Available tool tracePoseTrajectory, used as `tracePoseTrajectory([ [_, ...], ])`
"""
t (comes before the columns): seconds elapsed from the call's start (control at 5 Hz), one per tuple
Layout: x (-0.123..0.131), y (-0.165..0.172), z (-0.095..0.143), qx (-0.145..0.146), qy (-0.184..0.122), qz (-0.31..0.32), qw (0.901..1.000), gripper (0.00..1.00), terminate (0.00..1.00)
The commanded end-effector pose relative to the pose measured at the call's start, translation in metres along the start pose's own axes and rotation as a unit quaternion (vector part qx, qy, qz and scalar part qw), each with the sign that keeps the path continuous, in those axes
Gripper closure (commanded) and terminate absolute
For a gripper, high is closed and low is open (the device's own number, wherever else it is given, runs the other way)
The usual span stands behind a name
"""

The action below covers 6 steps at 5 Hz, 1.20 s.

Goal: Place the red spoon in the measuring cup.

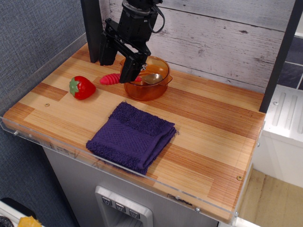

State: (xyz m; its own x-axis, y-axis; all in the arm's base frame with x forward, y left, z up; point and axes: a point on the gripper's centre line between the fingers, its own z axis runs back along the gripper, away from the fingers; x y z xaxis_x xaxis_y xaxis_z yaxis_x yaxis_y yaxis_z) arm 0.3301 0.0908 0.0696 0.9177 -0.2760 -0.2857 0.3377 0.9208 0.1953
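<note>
Spoon [124,78] across measuring cup [147,84] rim

My gripper [124,64] is matt black. The red spoon [124,78] pairs shiny metal with ribbed rubber; the measuring cup [147,89] is glossy translucent amber plastic. At 6 o'clock, nubby purple towel [133,135] on smooth striped wood table [213,132].

The measuring cup [147,78] stands at the far left-centre of the wooden counter [208,127]. The red spoon [124,78] lies across its left rim, metal bowl inside the cup, ribbed handle projecting left. The gripper [117,60] hangs above the handle, fingers spread apart. A toy strawberry [82,88] sits further left; a folded purple towel [133,135] lies nearer.
</note>
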Motion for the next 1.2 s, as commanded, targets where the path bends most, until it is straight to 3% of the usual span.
tracePoseTrajectory([
  [0.0,-0.014,-0.002,0.038,0.009,-0.091,0.010,0.9957,0.00,0.00],
  [0.4,-0.019,-0.039,0.060,-0.029,-0.195,-0.015,0.9802,0.00,0.00],
  [0.6,-0.020,-0.065,0.061,-0.049,-0.233,-0.033,0.9706,0.00,0.00],
  [0.8,-0.014,-0.089,0.066,-0.059,-0.264,-0.054,0.9612,0.00,0.00],
  [1.0,-0.011,-0.112,0.079,-0.042,-0.263,-0.059,0.9622,0.00,0.00],
])
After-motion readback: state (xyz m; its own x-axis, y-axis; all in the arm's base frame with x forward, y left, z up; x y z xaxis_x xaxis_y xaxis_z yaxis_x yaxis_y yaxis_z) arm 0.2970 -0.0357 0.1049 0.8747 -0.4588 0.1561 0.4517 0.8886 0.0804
